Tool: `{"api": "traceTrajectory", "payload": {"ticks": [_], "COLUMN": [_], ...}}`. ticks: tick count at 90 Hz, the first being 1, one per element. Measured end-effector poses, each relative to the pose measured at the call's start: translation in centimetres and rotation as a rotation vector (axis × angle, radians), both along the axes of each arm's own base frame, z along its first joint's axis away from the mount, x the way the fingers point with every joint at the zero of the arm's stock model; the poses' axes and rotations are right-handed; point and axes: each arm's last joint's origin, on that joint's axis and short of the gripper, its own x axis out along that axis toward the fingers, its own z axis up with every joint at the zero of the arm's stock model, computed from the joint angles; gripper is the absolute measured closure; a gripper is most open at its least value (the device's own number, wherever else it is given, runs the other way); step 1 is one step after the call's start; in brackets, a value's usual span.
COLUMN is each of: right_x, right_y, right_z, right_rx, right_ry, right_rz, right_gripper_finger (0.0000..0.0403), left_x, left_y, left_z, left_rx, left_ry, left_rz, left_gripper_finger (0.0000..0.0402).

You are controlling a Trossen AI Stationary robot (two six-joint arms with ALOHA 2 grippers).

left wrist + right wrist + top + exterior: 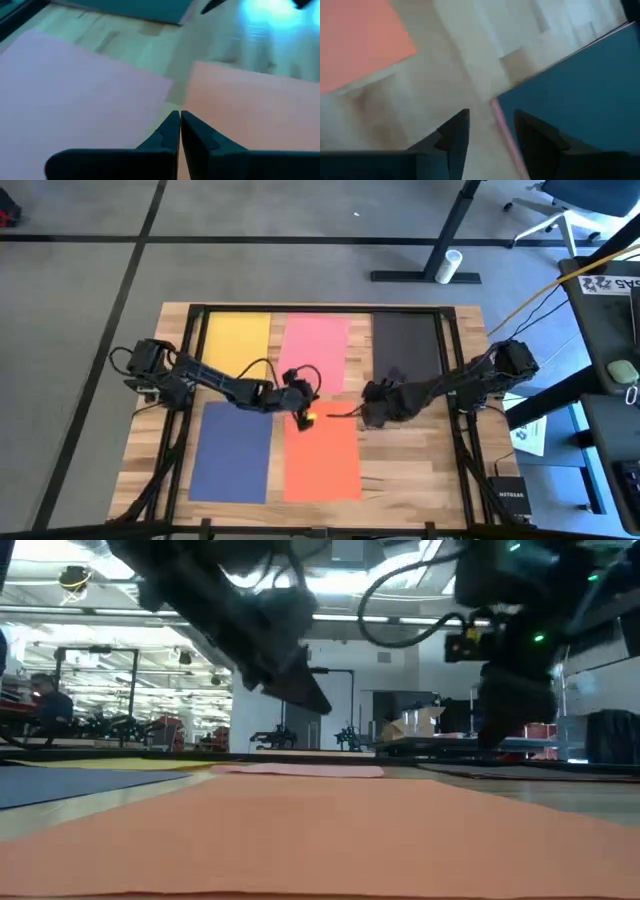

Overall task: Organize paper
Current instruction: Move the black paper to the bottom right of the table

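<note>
Paper lies flat on the wooden table [420, 470] in two rows: yellow sheet [236, 338], pink sheet [316, 345] and black sheet [405, 350] along the far side, navy sheet [232, 452] and orange sheet [322, 455] along the near side. Bare wood shows between them; the black sheet lies on top of another pink sheet. Left gripper [306, 412] hangs over the gap between the pink and orange sheets, fingers together, holding nothing. Right gripper [368, 408] hangs near the black sheet's near left corner, beside the orange sheet, fingers slightly apart, nothing between them. Low view shows both grippers off the table.
</note>
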Motion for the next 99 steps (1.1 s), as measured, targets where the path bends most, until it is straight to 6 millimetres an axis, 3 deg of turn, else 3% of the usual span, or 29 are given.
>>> {"api": "traceTrajectory", "payload": {"ticks": [20,38,57,99], "right_x": [1.0,0.5,-0.9,-1.5], "right_y": [-1.4,-1.7,-2.1,-3.8], "right_z": [0.1,-0.5,-2.2,-3.3], "right_rx": [0.018,0.022,0.034,0.068], "right_ry": [-0.01,0.014,0.041,0.014], "right_rz": [0.082,0.063,0.02,-0.043], "right_gripper_finger": [0.0251,0.0251,0.0251,0.0261], "left_x": [0.2,0.3,0.3,0.3], "left_y": [2.5,4.3,3.8,2.8], "left_z": [-1.6,-1.9,-2.5,-2.5], "left_rx": [-0.009,-0.035,-0.04,0.006], "left_ry": [0.046,0.025,0.049,0.071], "left_rz": [0.081,0.154,0.146,0.077], "left_gripper_finger": [0.0402,0.0402,0.0402,0.0402]}}
